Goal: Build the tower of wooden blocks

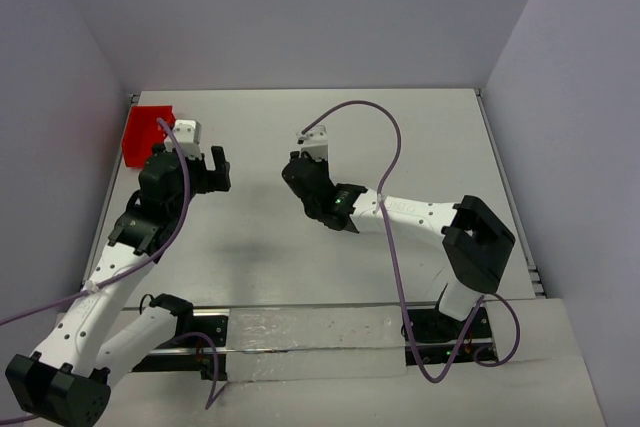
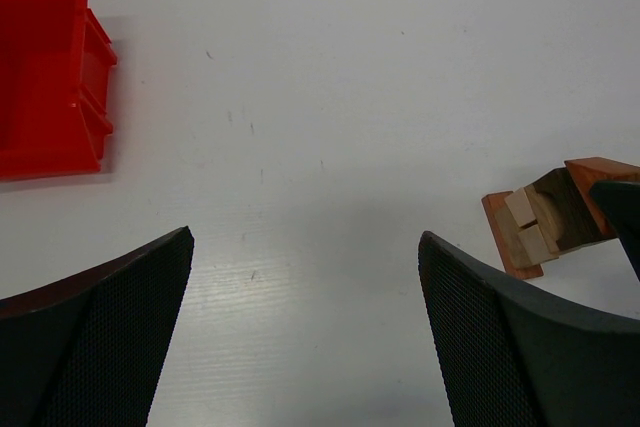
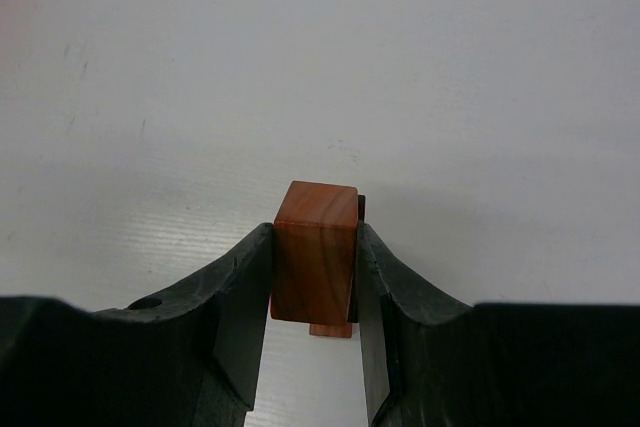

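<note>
The wood block tower (image 2: 545, 222) shows at the right edge of the left wrist view: a reddish flat piece, tan blocks, a dark brown block and a reddish-brown block pressed together. My right gripper (image 3: 314, 247) is shut on it, pads on both sides of the reddish-brown block (image 3: 315, 237), with a thin reddish piece (image 3: 331, 330) below. In the top view the right gripper (image 1: 300, 172) hides the blocks. My left gripper (image 2: 305, 237) is open and empty over bare table, left of the tower, and shows in the top view (image 1: 215, 169).
A red plastic tray (image 1: 148, 132) stands at the back left of the table, also in the left wrist view (image 2: 45, 77). White walls close the table on three sides. Purple cables loop over both arms.
</note>
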Tool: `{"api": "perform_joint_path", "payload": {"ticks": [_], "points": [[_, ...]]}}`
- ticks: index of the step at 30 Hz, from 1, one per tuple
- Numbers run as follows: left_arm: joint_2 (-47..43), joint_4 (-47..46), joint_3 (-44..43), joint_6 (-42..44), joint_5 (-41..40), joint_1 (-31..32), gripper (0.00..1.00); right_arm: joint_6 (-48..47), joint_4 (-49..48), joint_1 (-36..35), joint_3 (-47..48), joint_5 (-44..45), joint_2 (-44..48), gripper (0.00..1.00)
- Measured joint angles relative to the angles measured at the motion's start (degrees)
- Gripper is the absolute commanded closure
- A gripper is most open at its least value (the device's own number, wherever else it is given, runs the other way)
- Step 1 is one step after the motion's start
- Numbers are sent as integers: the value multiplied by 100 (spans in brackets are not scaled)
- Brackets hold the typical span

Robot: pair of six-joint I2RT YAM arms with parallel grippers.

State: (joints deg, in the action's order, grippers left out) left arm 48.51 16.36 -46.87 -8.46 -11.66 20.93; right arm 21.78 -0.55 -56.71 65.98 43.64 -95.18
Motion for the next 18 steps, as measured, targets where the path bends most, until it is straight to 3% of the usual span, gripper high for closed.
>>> {"api": "perform_joint_path", "payload": {"ticks": [18], "points": [[127, -36, -31, -1, 66, -3, 1, -128, -329, 32, -192, -114, 0, 100]]}}
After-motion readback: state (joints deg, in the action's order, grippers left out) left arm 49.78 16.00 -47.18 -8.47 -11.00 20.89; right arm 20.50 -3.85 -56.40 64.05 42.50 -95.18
